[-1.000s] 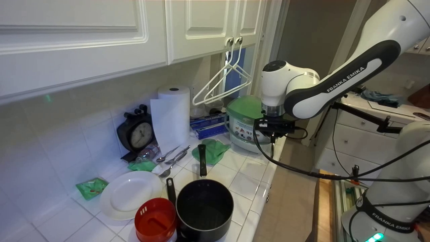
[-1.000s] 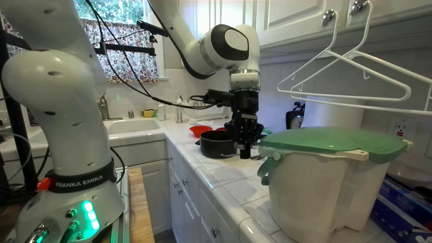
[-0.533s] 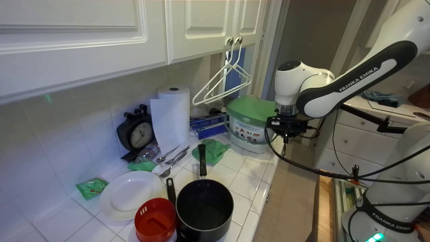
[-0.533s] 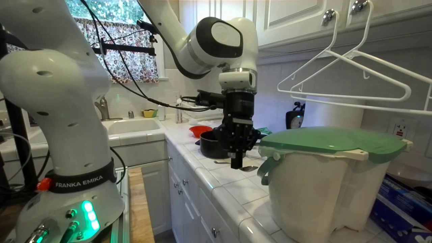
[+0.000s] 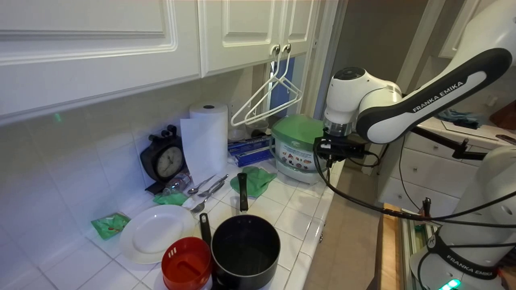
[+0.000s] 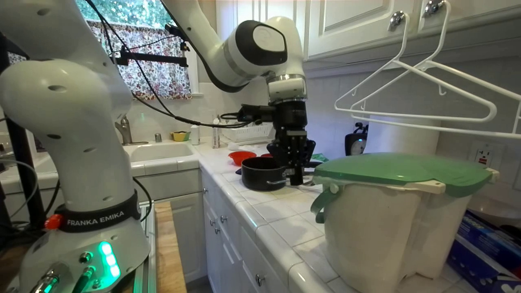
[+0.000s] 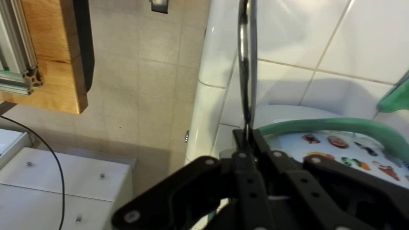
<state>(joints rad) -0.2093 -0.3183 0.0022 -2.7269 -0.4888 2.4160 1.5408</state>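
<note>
My gripper (image 7: 247,132) is shut on a metal spoon (image 7: 248,60), which stretches away from the fingertips edge-on in the wrist view. In an exterior view the gripper (image 6: 296,179) hangs above the white tiled counter, pointing down, with the spoon's thin handle (image 6: 276,182) sticking out to one side. A white bin (image 6: 366,236) with a green lid (image 6: 403,167) stands close by; its green carrying handle (image 7: 326,123) shows beside the fingers in the wrist view. Farther along the counter sits a black pot (image 6: 262,175), seen in both exterior views.
Cutlery (image 5: 207,193) and a green cloth (image 5: 254,181) lie near the paper towel roll (image 5: 211,141). A red bowl (image 5: 185,264) and white plate (image 5: 157,233) are beside the pot. White hangers (image 5: 266,100) dangle from the cabinet knobs. The counter edge (image 7: 204,105) drops to the floor.
The gripper, spoon held throughout, first shifted outward toward the counter's front edge and lower, then came partway back over the counter and rose, with the wrist now slightly tilted.
</note>
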